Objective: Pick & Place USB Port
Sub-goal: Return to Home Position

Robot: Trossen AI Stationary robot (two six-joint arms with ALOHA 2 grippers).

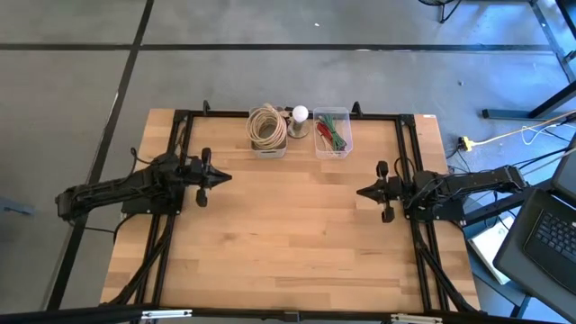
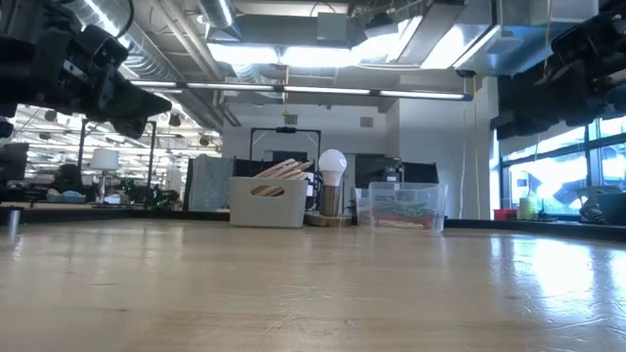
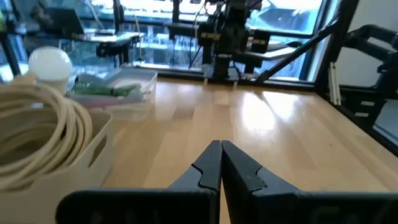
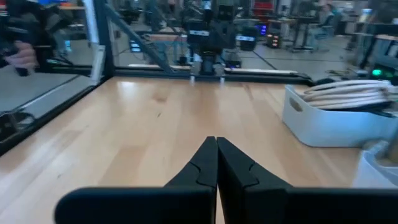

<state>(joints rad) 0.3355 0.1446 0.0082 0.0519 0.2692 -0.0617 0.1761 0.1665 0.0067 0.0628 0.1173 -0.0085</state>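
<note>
I cannot make out the USB port in any view; it is hidden or out of view. My left gripper hovers shut over the table's left side, pointing level toward the right. My right gripper hovers shut over the right side, pointing toward the left. Neither holds anything. At the far edge stands a white bin of coiled beige cable. Beside it is a clear bin with green and red pieces inside.
A white round bulb stands between the two bins. Black frame rails run along the table's left, right and far sides. The wooden tabletop stretches between the arms. A laptop sits off the table at right.
</note>
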